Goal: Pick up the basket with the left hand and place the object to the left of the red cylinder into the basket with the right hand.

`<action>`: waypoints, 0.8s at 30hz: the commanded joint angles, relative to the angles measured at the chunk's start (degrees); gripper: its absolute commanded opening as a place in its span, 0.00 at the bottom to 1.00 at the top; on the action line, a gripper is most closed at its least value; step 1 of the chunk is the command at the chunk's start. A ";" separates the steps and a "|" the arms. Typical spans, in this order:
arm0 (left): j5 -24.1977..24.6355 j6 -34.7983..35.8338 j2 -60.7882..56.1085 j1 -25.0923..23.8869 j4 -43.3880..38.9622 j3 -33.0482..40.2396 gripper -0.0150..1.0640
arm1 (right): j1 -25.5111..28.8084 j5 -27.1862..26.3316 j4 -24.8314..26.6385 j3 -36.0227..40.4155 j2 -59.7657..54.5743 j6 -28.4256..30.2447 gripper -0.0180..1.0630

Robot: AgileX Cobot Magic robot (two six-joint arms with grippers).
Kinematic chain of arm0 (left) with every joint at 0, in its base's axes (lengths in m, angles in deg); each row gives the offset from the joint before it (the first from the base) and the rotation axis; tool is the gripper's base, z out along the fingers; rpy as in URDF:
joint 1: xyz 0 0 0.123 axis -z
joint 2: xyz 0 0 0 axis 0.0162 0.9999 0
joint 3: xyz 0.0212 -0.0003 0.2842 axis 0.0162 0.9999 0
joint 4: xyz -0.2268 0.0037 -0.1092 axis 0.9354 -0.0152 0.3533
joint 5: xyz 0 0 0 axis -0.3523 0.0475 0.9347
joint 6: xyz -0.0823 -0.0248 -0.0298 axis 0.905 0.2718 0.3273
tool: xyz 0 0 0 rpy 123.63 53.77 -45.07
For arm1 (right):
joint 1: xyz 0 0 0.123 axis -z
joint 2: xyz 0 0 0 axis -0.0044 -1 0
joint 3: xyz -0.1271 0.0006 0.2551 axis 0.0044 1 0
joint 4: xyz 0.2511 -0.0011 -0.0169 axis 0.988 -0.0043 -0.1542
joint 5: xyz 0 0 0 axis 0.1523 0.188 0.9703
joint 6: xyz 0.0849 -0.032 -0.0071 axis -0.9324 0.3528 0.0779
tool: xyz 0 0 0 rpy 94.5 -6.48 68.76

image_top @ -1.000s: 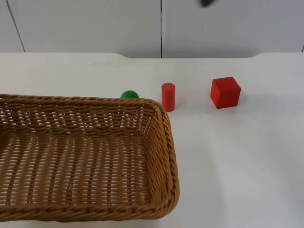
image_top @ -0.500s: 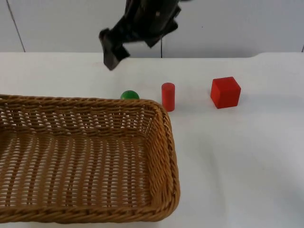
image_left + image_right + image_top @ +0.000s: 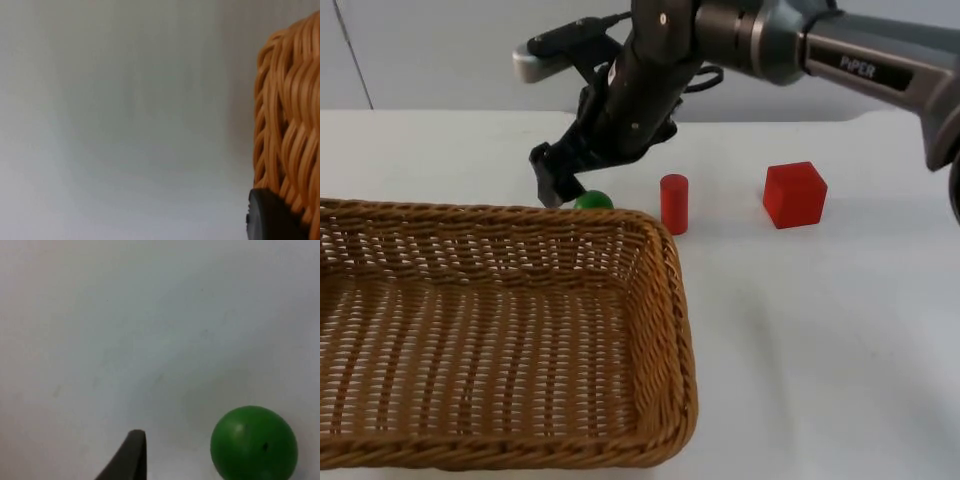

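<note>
In the frame's upper centre the right hand (image 3: 558, 180) hangs just left of the small green ball (image 3: 592, 200) beside the red cylinder (image 3: 674, 204), its opening unclear, while the left hand (image 3: 272, 220) grips the woven wicker basket (image 3: 665, 300) ready below.

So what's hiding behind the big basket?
A green ball peeks over the basket rim, its lower part covered. The right gripper sits just above it. The red cylinder stands beside it.
</note>
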 commanded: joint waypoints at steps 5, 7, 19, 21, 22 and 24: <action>0.61 -0.29 -0.66 -0.21 0.73 0.13 0.01 | 0.06 -4.08 0.17 -0.46 -1.73 0.44 0.93; 0.61 -0.29 -0.66 -0.21 0.73 0.13 0.01 | 0.06 -5.07 0.17 -0.46 -2.57 0.58 0.92; 0.36 -0.29 -0.66 -0.21 0.74 0.13 0.01 | 0.06 -6.45 0.31 -0.46 -4.93 1.06 0.77; 0.26 -0.29 -0.66 -0.21 0.74 0.13 0.01 | 0.06 -6.74 0.58 -0.46 -4.93 1.06 0.77; 0.26 -0.29 -0.66 -0.21 0.74 0.13 0.01 | 0.06 -6.74 0.61 -0.46 -4.82 1.06 0.77; 0.26 -0.29 -0.66 -0.21 0.74 0.13 0.01 | 0.06 -6.84 0.82 -0.46 -4.70 1.06 0.77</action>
